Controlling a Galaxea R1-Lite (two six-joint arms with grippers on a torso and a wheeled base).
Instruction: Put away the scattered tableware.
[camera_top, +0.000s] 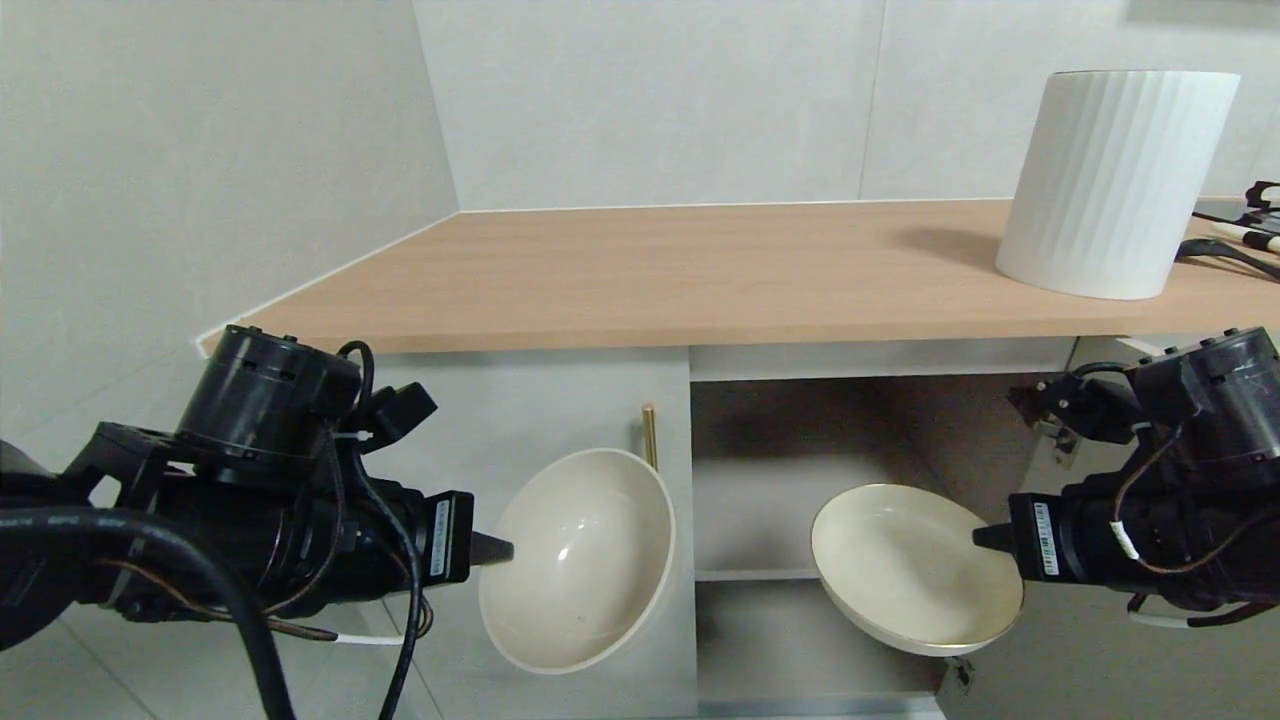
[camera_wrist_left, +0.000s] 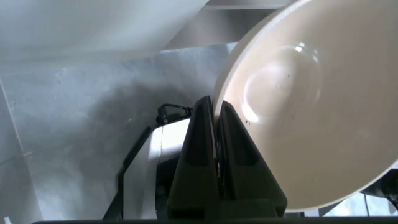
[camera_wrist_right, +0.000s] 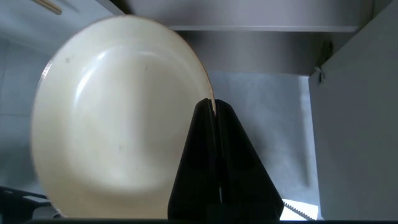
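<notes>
My left gripper (camera_top: 497, 549) is shut on the rim of a deep cream bowl (camera_top: 580, 560), held tilted on edge in front of the closed cabinet door (camera_top: 520, 420). In the left wrist view its fingers (camera_wrist_left: 200, 134) pinch that bowl (camera_wrist_left: 311, 106) at the rim. My right gripper (camera_top: 990, 538) is shut on the rim of a shallow cream plate (camera_top: 905, 565) with a gold edge, held in front of the open cabinet compartment (camera_top: 790, 460). The right wrist view has the plate (camera_wrist_right: 118, 112) clamped between the fingers (camera_wrist_right: 202, 124), with the cabinet shelf (camera_wrist_right: 261, 28) beyond.
A wooden countertop (camera_top: 650, 270) runs above the cabinet, carrying a white ribbed container (camera_top: 1115, 180) at the right and dark utensils (camera_top: 1240, 235) at the far right edge. A gold handle (camera_top: 649, 435) is on the closed door. The open door (camera_wrist_right: 354, 124) stands to the right.
</notes>
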